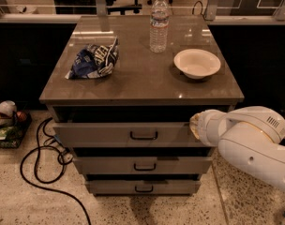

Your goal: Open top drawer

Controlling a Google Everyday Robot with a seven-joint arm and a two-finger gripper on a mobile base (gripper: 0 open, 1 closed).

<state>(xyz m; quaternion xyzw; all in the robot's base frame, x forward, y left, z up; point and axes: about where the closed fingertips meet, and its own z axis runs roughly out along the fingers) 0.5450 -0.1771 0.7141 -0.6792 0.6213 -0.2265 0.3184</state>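
The top drawer [100, 134] is a wide grey drawer with a black bar handle [143, 136] at its centre. It stands pulled out a little, with a dark gap above its front. My gripper [196, 125] is at the end of the white arm [255, 144], which reaches in from the right. It sits against the right end of the top drawer's front, well to the right of the handle. Two more grey drawers, the middle one [105, 165] and the bottom one [109, 187], lie below with the same handles.
On the cabinet top [142, 78] are a crumpled blue chip bag [93, 60], a water bottle [159, 23] and a white bowl [197, 63]. A black cable [39, 168] loops on the floor at the left. Small items [4, 118] lie at the far left.
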